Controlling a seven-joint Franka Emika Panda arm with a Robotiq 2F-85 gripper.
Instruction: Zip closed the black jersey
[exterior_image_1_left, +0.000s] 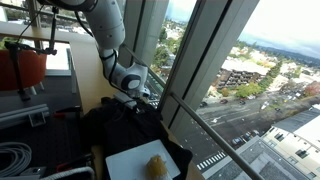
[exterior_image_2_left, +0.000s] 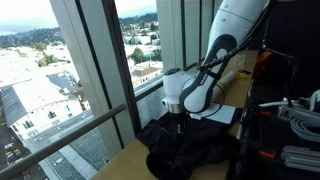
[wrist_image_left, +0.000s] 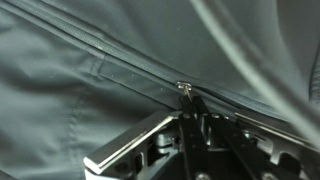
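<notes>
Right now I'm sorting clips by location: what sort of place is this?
Probably a lab or office high in a city building: tall windows overlook streets and rooftops, coiled cables sit nearby, and the black jersey lies beside the glass.

gripper (wrist_image_left: 188, 112): body cut by bottom edge | zipper pull (wrist_image_left: 185, 89): gripped | jersey (wrist_image_left: 60, 80): overruns frame

The crumpled black cloth jersey (wrist_image_left: 60, 80) looks smooth and faintly sheened; its small silver zip pull (wrist_image_left: 185, 90) is shiny metal.
</notes>
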